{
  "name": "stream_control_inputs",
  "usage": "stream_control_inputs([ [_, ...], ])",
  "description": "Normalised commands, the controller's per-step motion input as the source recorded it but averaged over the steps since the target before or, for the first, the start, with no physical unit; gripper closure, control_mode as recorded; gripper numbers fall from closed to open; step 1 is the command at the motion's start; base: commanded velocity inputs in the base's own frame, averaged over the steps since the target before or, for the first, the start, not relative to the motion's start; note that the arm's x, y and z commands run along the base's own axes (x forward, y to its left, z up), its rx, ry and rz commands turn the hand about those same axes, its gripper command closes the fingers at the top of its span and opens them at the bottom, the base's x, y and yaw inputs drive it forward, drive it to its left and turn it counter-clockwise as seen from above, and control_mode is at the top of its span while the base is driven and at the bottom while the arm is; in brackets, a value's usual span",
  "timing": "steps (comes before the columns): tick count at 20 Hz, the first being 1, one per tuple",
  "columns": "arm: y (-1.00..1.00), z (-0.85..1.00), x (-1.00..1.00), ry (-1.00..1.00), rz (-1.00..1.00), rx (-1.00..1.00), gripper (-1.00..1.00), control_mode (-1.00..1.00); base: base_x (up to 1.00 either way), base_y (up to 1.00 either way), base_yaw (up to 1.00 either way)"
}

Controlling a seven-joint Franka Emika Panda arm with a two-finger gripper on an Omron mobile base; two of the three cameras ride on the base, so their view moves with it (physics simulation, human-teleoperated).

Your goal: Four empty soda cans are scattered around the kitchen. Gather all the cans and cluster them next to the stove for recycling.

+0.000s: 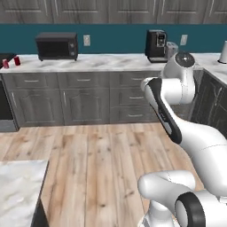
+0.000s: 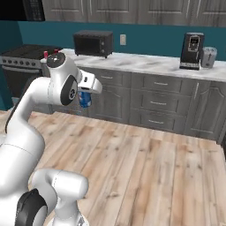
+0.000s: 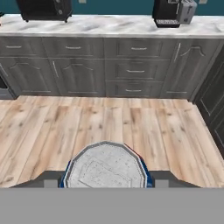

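Gripper: the robot's two-finger gripper is closed around the blue cylindrical soda can with a silvery top; in the hand view the can's lid sits right between the dark finger tips, and in the right base view the blue can body hangs under the white hand, well above the wooden plank floor.

Step in hand: carrying one can toward the stove. I judge this as the transport leg, with the can lifted and held in mid-air, not yet set down.

Floor: open planks lie between the arm and the grey drawer cabinets, with nothing standing on them in the path.

Table: the long marble-topped table runs along the teal wall. Measured from the stove, the boxy black countertop microwave is the nearer appliance on it, and the black coffee machine and silver toaster stand well beyond that.

Stove: the black range with dark grates sits at the far left end of the table, seen in the right base view behind the arm's shoulder.

Cans already there: two small red soda cans stand close together on the table just beside the stove.

Next move, as I judge it: drive or swing left toward the stove, keep the can upright, lower it onto the table next to the red pair without knocking them, then release it.
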Motion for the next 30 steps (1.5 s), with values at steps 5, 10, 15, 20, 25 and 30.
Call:
stream_control_inputs([
  [5,0.00,0.00,0.00,0.00,0.00,0.00,1.00,1.00,1.00,0.08,0.00],
  [10,0.00,0.00,0.00,0.00,0.00,0.00,1.00,1.00,1.00,0.21,0.00],
  [15,0.00,0.00,0.00,0.00,0.00,0.00,1.00,1.00,0.98,0.30,0.01],
  [20,0.00,0.00,0.00,0.00,0.00,0.00,1.00,1.00,0.93,0.56,0.02],
  [25,0.00,0.00,0.00,0.00,0.00,0.00,1.00,1.00,0.80,0.68,0.03],
  [30,0.00,0.00,0.00,0.00,0.00,0.00,1.00,1.00,0.71,0.73,0.04],
])
